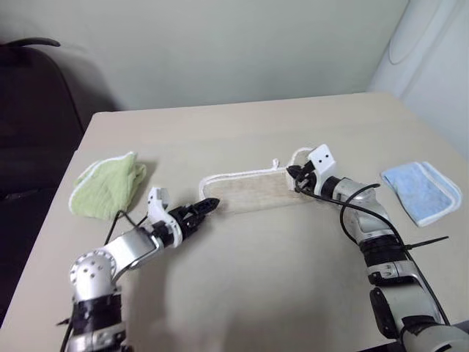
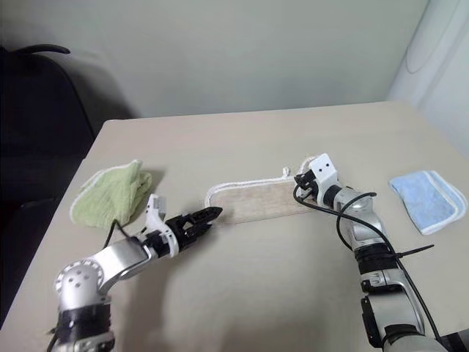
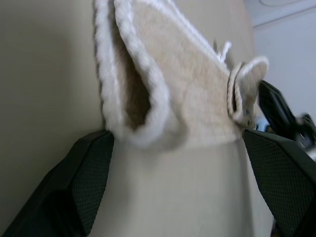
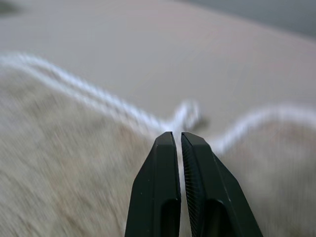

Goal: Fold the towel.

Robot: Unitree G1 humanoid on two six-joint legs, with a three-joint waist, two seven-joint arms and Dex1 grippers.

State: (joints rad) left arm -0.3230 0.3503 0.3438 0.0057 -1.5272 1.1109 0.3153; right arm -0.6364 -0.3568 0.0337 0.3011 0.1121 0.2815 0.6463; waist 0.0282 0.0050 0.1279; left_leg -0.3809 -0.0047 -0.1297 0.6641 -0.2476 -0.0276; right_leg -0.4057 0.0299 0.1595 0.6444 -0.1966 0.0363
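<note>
1. The towel (image 1: pixel 253 192) lies folded into a strip mid-bench.
2. Right gripper (image 1: pixel 296 174) has its jaws pinched on a thin bit of the towel's end; left gripper (image 1: pixel 207 206) is wide open at the other end, holding nothing.
3. Risk, I'd guess: that thin pinch slips, or closing left bunches the layers.

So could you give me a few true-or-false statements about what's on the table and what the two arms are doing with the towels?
1. The beige towel lies folded into a long strip. True.
2. The left gripper is clamped on the green towel. False: it is open, at the beige towel's end.
3. The right gripper is shut at the beige towel's other end. True.
4. The blue towel lies on top of the beige one. False: it lies apart, on the table, to the robot's right.
</note>
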